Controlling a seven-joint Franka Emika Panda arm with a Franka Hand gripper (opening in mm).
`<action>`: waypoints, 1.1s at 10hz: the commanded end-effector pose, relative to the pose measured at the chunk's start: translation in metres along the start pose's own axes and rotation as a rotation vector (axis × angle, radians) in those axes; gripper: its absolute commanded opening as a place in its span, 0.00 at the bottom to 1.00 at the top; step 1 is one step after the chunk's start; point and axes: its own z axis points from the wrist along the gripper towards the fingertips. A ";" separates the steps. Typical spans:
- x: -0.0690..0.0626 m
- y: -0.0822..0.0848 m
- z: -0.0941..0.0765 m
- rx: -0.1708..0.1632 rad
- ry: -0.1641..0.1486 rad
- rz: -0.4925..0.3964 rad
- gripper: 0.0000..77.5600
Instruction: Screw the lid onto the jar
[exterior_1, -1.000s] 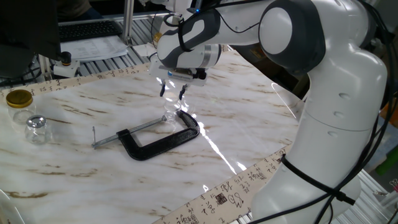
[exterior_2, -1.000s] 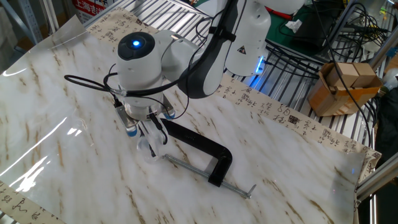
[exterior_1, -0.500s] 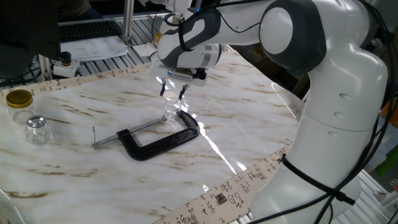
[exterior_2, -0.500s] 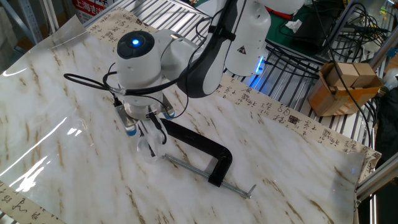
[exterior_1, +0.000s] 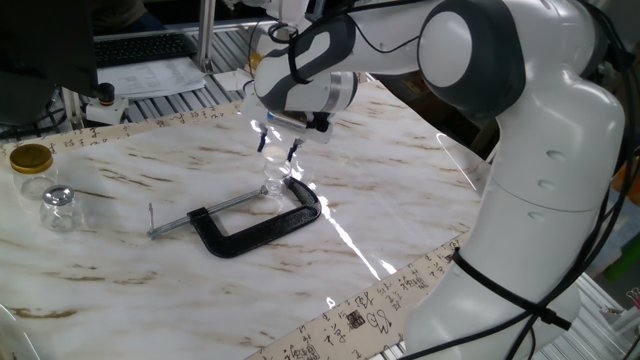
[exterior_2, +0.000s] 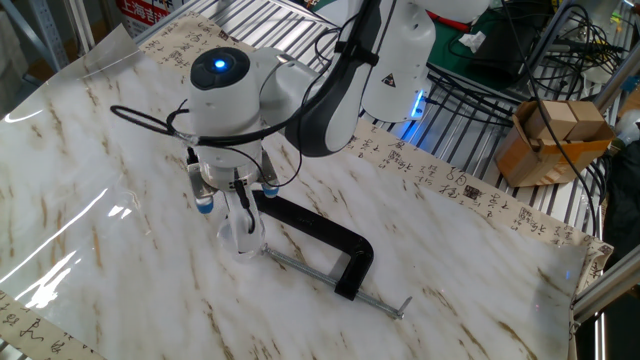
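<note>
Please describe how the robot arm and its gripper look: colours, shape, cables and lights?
The arm is glossy white with rounded, bulky segments and dark grey joint bands. A blue light glows on the wrist. Black cables loop around it. The gripper has slim dark fingers.

arm (exterior_1: 520, 130): white shells, grey joints | black cables | blue light

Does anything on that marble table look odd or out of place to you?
Nothing looks spilled or broken. The one curious thing is a black C-clamp lying flat beside the tiny jar, right under the gripper. Two other jars stand upright at the left edge.
</note>
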 end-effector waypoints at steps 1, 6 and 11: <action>0.017 -0.007 0.024 -0.004 0.027 0.259 0.01; 0.022 -0.006 0.017 0.031 0.061 0.239 0.01; 0.026 -0.006 -0.009 0.058 0.095 0.113 0.01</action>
